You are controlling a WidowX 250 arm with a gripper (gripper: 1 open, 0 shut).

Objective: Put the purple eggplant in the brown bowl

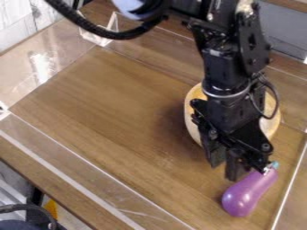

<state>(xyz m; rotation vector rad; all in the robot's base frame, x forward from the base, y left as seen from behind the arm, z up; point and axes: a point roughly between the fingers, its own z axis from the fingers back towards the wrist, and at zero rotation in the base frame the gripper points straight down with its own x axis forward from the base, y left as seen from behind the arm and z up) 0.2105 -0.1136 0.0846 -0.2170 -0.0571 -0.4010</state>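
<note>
The purple eggplant (246, 193) lies on the wooden table near the front right, its teal stem tip pointing up and right. My gripper (245, 165) points steeply down, just above the eggplant's stem end. Its black fingers stand apart with nothing between them. The brown bowl (271, 124) sits right behind the gripper. The arm hides most of the bowl, and only parts of its light rim show on either side.
The wooden tabletop (108, 108) is fenced by low clear plastic walls (72, 175) along the front and left edges. The table's right edge runs close to the eggplant and the bowl.
</note>
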